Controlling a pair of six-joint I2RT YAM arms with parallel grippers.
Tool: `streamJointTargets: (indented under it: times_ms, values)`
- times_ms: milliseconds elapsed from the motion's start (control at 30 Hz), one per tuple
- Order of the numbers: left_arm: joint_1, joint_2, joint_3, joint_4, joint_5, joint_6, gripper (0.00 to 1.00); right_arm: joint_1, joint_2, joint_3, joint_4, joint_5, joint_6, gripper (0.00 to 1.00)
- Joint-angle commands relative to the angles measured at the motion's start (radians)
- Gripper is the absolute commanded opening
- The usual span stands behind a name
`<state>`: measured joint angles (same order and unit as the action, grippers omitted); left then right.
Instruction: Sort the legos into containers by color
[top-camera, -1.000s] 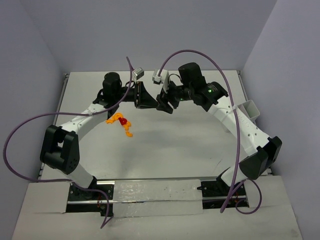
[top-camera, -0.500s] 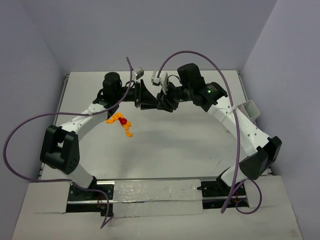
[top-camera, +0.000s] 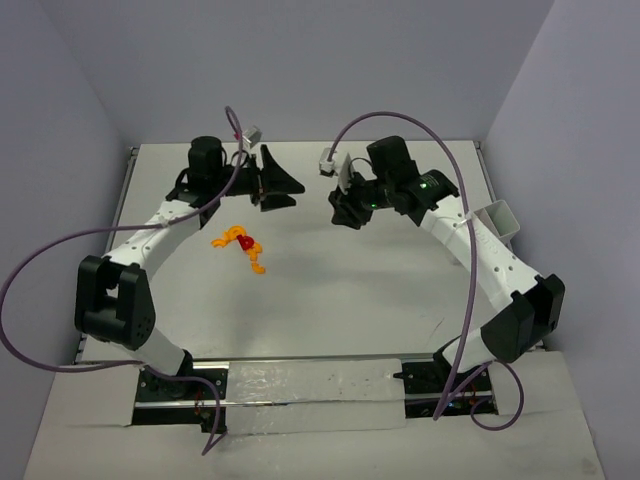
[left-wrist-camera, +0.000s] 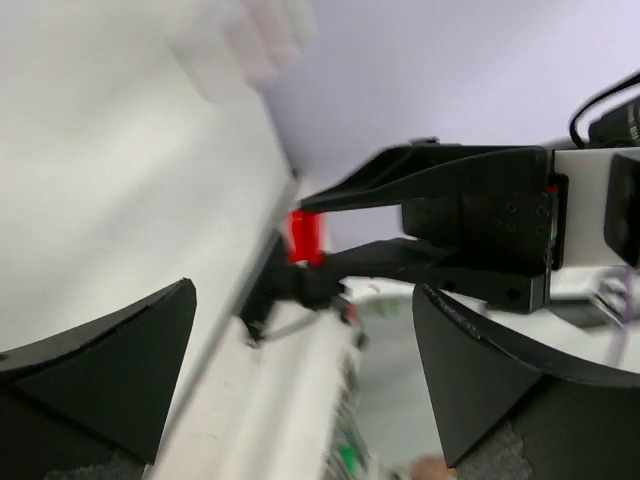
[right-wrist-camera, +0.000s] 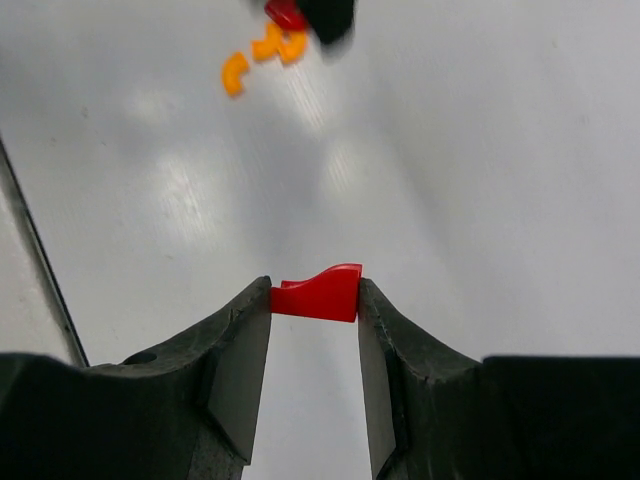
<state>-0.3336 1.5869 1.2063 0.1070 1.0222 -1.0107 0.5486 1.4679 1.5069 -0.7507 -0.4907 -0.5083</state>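
handover | I see left pincer (top-camera: 287, 191) now spread wide, backed off | right pincer (top-camera: 346, 212) now apart, clamping red lego (right-wrist-camera: 320, 292)

The pile's red lego (right-wrist-camera: 284, 12) is clipped by the top edge.

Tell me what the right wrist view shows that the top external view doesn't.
Only the right wrist view: a red lego pinched between the fingertips of the right gripper; from above, that brick is hidden. Only the top external view: a white container at the right edge of the table, and both arms in full. Both: the loose pile of orange legos with a red piece among them, lying on the table.
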Motion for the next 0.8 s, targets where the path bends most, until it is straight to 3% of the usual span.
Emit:
streamJointTargets:
  times_ms: [0,133,267,767]
  values:
    - [0.071,-0.089,0.13,-0.306,-0.32,0.357,0.99,-0.159,-0.107,-0.062,-0.056,0.024,-0.052,0.3]
    - [0.042,-0.091,0.196,-0.48,-0.593,0.609,0.99,-0.325,-0.132,-0.113,-0.159,0.131,-0.203,0.3]
    - [0.021,-0.058,0.241,-0.569,-0.711,0.658,0.99,-0.455,-0.084,-0.114,-0.233,0.273,-0.242,0.31]
    - [0.004,-0.039,0.247,-0.562,-0.759,0.658,0.99,-0.672,0.122,-0.015,-0.284,0.554,-0.188,0.31]
